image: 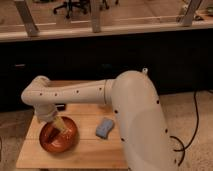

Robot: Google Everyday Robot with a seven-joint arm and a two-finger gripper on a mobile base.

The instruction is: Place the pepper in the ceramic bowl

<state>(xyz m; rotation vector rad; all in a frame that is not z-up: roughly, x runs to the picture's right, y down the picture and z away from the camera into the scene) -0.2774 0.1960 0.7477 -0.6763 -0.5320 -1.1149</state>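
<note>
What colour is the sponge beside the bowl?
Blue sponge, camera view; the gripper hangs open over the ceramic bowl.

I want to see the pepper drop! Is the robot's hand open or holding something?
Hand: open, over the ceramic bowl; whether anything is between its fingers cannot be told.

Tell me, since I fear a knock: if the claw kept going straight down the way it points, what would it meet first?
Most likely the inside of the bowl. The claw hangs open over it, pointing down into it. What looks like the pepper is visible in the bowl, but depth there is uncertain. The sponge lies off to the side, out of that line.
</note>
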